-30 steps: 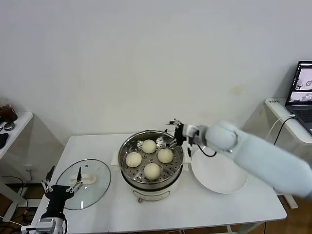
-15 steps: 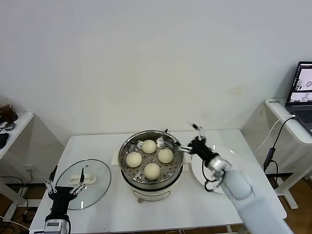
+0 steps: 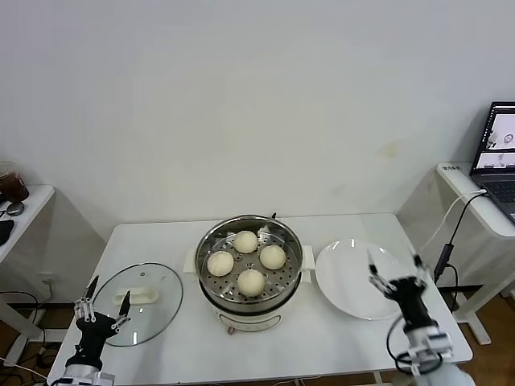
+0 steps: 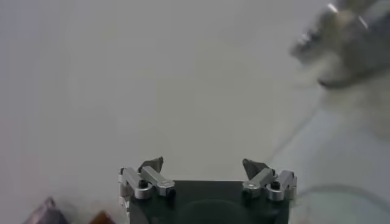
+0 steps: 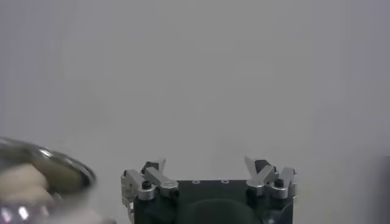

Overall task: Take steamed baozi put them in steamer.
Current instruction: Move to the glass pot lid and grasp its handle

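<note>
I count four buns [image 3: 251, 281] in the steamer [image 3: 250, 265]. Right gripper [image 3: 394, 273] fingers wide, empty, steamer well to their left. Left gripper [image 3: 102, 306] fingers wide, empty, over the glass lid [image 3: 138, 301].

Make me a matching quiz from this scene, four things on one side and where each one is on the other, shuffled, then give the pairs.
Things:
1. steamed baozi
2. glass lid
3. white plate
4. right gripper

Places:
A. flat on the table, on the left side of the steamer
B. above the near right edge of the plate, open and empty
C. on the perforated tray inside the steamer
D. on the table just right of the steamer, nothing on it

Pairs: 1-C, 2-A, 3-D, 4-B
</note>
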You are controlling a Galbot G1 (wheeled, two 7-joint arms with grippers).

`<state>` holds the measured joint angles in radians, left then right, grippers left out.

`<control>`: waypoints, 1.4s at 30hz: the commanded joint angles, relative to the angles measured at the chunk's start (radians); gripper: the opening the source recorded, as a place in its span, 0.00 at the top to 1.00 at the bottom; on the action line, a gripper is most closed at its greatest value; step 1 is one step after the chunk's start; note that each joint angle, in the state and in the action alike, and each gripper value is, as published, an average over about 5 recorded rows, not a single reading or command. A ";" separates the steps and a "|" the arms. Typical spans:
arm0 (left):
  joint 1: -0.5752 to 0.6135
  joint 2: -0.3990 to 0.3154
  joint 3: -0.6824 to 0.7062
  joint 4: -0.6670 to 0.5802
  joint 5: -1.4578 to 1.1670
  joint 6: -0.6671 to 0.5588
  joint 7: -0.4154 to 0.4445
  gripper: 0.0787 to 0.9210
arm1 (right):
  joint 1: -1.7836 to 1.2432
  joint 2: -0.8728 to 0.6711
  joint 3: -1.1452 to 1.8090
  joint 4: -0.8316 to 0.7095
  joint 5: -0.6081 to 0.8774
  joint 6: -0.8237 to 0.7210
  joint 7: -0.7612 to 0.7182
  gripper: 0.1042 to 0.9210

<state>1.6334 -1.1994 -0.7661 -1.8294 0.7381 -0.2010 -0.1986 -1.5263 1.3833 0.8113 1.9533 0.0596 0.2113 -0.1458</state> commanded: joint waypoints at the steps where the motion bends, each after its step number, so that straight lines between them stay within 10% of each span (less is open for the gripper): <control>1: -0.016 0.076 0.007 0.125 0.552 0.018 -0.025 0.12 | -0.153 0.102 0.157 0.019 0.045 -0.055 0.020 0.12; 42: -0.437 0.120 0.185 0.492 0.611 0.053 0.016 0.12 | -0.152 0.125 0.080 -0.022 0.038 -0.035 0.016 0.12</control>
<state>1.2698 -1.0831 -0.5980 -1.4091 1.3355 -0.1495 -0.1869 -1.6742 1.5053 0.8926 1.9303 0.0925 0.1772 -0.1290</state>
